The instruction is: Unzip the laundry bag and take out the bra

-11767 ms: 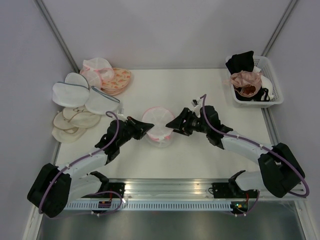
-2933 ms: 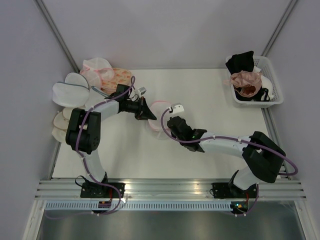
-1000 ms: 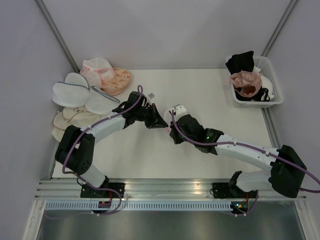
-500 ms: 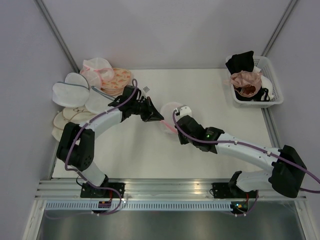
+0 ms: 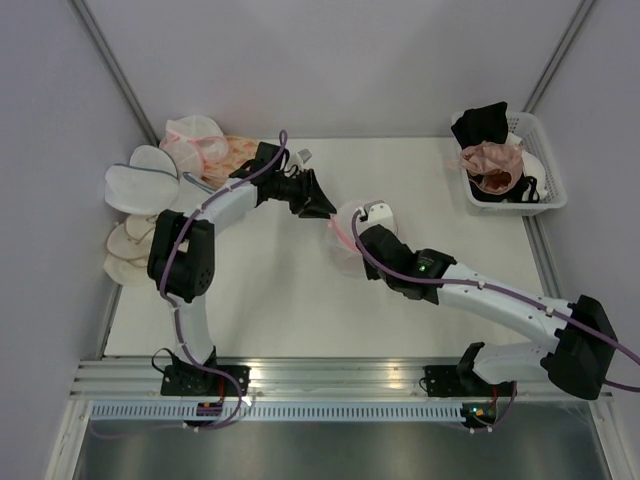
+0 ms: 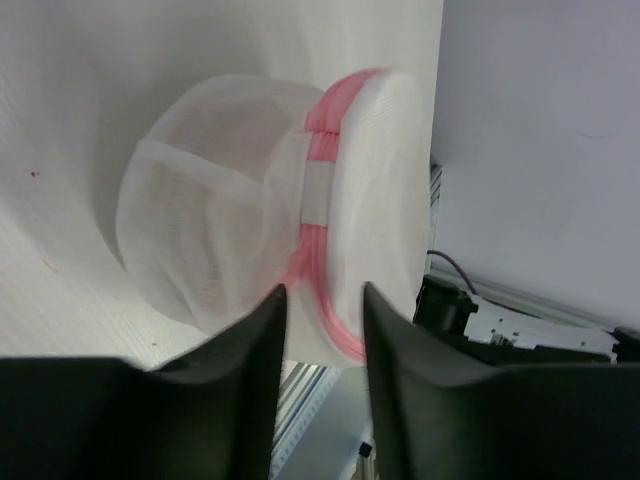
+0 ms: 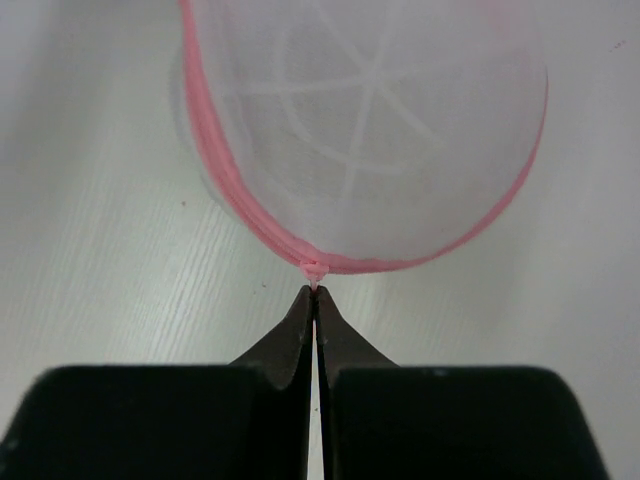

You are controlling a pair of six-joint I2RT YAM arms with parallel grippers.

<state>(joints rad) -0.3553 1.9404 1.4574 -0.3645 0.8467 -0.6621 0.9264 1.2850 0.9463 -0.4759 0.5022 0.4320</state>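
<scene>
The laundry bag (image 5: pixel 343 228), a small white mesh dome with a pink zipper rim, is held up above mid-table between my two grippers. In the right wrist view the laundry bag (image 7: pixel 370 130) fills the top, and my right gripper (image 7: pixel 316 293) is shut on the small pink zipper pull (image 7: pixel 316 271) at the rim's near edge. In the left wrist view my left gripper (image 6: pixel 322 305) stands open, its dark fingers (image 6: pixel 262 335) either side of the laundry bag's (image 6: pixel 215 235) lower rim with a gap around the fabric. The bra is hidden; I cannot make it out through the mesh.
A white basket (image 5: pixel 548 172) at the back right holds a black garment (image 5: pixel 480 122) and a dusty-pink bra (image 5: pixel 490 160). White mesh bags (image 5: pixel 150 185), an orange-patterned pouch (image 5: pixel 230 148) and beige pads (image 5: pixel 125 250) are piled along the left edge.
My left gripper, shut a second ago, has opened and let go of the bag's rim. The bag and both grippers have shifted toward the back right; the right stays shut on the zipper pull.
</scene>
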